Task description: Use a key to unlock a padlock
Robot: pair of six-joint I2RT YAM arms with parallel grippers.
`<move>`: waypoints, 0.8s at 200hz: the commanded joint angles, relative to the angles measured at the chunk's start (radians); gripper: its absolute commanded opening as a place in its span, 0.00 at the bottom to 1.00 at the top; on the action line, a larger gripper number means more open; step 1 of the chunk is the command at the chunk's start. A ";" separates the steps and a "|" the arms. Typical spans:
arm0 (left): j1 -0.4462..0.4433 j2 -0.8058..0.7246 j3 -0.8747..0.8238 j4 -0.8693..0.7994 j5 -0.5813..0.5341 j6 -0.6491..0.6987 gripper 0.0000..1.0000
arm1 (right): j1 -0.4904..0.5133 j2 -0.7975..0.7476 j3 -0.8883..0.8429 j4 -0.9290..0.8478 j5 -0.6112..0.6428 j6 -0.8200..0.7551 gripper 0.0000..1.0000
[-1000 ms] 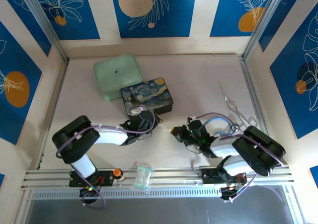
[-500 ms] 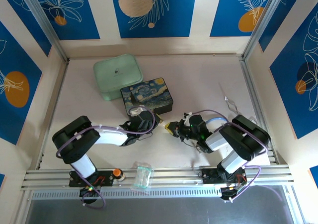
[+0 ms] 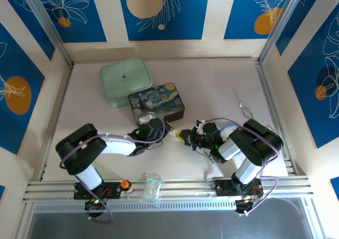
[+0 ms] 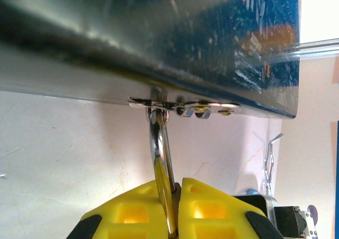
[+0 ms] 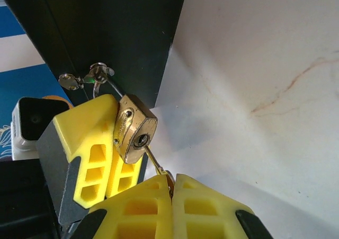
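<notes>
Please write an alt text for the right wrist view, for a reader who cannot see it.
The right gripper holds the key with its tip at the keyhole of the brass padlock. The left gripper clamps the padlock, whose shackle hangs from the clasp of a dark box, above a white table.

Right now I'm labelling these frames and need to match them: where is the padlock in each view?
Top external: the padlock is a tiny speck between the left gripper and right gripper, beside the painted box.
Left wrist: its shackle, bottom centre, below the box's wall.
Right wrist: its brass body, left of centre, below the box's dark wall.
Shared landmark: the painted box.
</notes>
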 commanded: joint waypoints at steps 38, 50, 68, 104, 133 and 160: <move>-0.013 -0.018 -0.021 0.050 0.035 -0.060 0.00 | -0.015 0.016 -0.021 0.057 -0.010 0.010 0.00; -0.013 -0.017 -0.017 0.055 0.043 -0.062 0.00 | -0.015 0.017 -0.014 0.056 -0.014 0.009 0.00; -0.015 -0.013 -0.009 0.063 0.056 -0.065 0.00 | -0.011 0.022 -0.003 0.057 -0.019 0.006 0.00; -0.024 -0.021 -0.013 0.087 0.066 -0.073 0.00 | -0.012 0.049 0.009 0.087 -0.019 0.018 0.00; -0.028 -0.022 -0.006 0.086 0.080 -0.073 0.00 | -0.023 0.098 0.005 0.171 -0.024 0.042 0.00; -0.030 -0.018 -0.013 0.073 0.060 -0.070 0.00 | -0.022 0.130 -0.005 0.206 -0.031 0.046 0.00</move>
